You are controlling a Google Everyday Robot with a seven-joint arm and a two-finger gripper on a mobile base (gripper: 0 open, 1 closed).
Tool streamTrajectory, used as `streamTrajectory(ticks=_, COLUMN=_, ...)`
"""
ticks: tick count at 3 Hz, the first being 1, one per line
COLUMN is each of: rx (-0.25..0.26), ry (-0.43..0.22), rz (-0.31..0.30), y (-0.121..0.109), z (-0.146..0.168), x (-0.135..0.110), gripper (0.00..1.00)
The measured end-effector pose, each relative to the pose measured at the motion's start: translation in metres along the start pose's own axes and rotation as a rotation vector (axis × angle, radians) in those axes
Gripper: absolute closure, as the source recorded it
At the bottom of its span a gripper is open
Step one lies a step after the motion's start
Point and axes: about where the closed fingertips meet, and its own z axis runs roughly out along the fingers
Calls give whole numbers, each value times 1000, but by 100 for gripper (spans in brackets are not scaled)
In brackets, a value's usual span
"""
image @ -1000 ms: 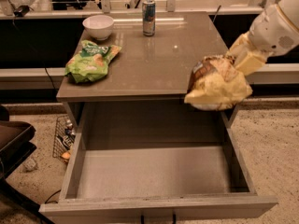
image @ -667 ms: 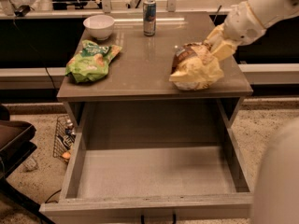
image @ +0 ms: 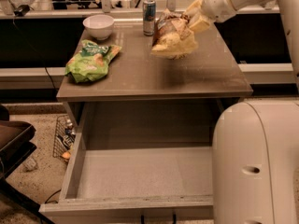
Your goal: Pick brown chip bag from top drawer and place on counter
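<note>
The brown chip bag (image: 173, 35) hangs crumpled over the far middle of the counter (image: 154, 76), its pale yellow end low, close to or touching the surface. My gripper (image: 194, 17) is shut on the bag's upper right edge, with the arm reaching in from the upper right. The top drawer (image: 140, 174) stands pulled open below the counter, with nothing visible on its grey bottom.
A green chip bag (image: 91, 59) lies on the counter's left side. A white bowl (image: 98, 26) sits at the back left and a soda can (image: 149, 16) stands at the back, just left of the held bag. My white arm (image: 257, 162) covers the drawer's right part.
My gripper has carried the brown chip bag from the counter's right front edge leftward and toward the back, near the can. Part of my arm now fills the lower right.
</note>
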Motion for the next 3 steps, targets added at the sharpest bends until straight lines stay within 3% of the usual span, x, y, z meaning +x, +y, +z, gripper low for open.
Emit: streamTrajectory(ticks=3, rx=-4, ry=-5, rz=-8, y=-3, z=4, x=-5, gripper=29)
